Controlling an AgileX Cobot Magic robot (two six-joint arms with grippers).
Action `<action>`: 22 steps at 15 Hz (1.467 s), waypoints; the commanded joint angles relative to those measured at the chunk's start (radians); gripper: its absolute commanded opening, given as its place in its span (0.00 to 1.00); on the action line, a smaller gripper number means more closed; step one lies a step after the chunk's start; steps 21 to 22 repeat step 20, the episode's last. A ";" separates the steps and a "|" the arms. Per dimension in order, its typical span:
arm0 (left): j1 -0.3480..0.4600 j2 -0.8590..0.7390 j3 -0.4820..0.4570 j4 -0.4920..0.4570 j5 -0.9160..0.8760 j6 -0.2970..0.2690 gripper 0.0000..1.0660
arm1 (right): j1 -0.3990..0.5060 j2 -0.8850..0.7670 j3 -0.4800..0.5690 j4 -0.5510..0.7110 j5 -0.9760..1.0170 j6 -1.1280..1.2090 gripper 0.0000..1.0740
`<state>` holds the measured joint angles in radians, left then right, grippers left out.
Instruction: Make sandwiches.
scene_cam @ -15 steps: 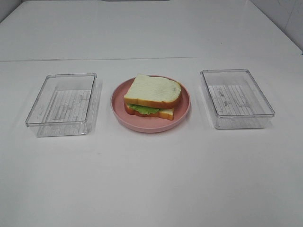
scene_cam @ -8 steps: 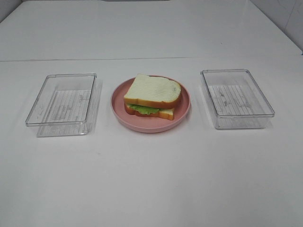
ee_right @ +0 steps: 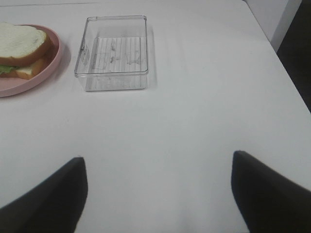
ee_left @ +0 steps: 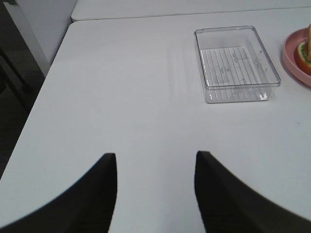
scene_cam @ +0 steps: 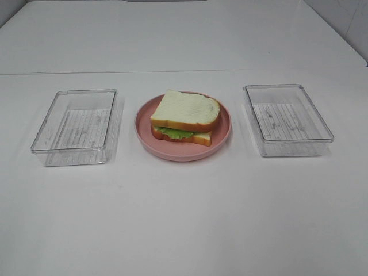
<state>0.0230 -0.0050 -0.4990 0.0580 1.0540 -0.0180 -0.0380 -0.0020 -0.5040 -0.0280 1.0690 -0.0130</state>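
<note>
Sandwich [scene_cam: 185, 118] sits assembled on the pink plate [scene_cam: 221, 137] at the centre of the worktop [scene_cam: 184, 218]: a white slice on top, ruffled lettuce [scene_cam: 173, 133] showing under its near edge, a second slice below. Any bacon or cheese inside is hidden. In the high view an empty clear tray stands at 9 o'clock of the plate [scene_cam: 75, 126] and another at 3 o'clock [scene_cam: 287, 119], each near the plate but apart from it.

Neither arm shows in the high view. The left pincer [ee_left: 155, 194] hangs spread over bare worktop, gripping nothing, with the left tray ahead of it. The right pincer [ee_right: 158, 194] is spread wider, also with nothing in it, well short of the right tray.

By my reading the stack looks finished, so the risks lie in any further handling. The top slice is skewed against the lower one, its corner overhanging toward 3 o'clock; a nudge from the side could slide it off or drag the lettuce out. The trays look light and would likely skid if an arm clipped them. Pressing down off-centre on the plate's rim might tip it.
</note>
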 commanded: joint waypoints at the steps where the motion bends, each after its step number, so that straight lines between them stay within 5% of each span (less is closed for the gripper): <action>1: 0.005 -0.022 0.001 -0.002 -0.011 0.002 0.46 | -0.005 -0.016 0.004 -0.002 -0.012 -0.005 0.73; 5: 0.005 -0.022 0.001 -0.051 -0.010 0.007 0.46 | -0.005 -0.016 0.004 -0.002 -0.012 -0.005 0.73; 8: 0.005 -0.022 0.001 -0.117 -0.010 0.071 0.46 | -0.005 -0.016 0.004 -0.002 -0.012 -0.005 0.73; 22: 0.005 -0.022 0.001 -0.117 -0.010 0.073 0.46 | -0.005 -0.016 0.004 -0.002 -0.012 -0.005 0.73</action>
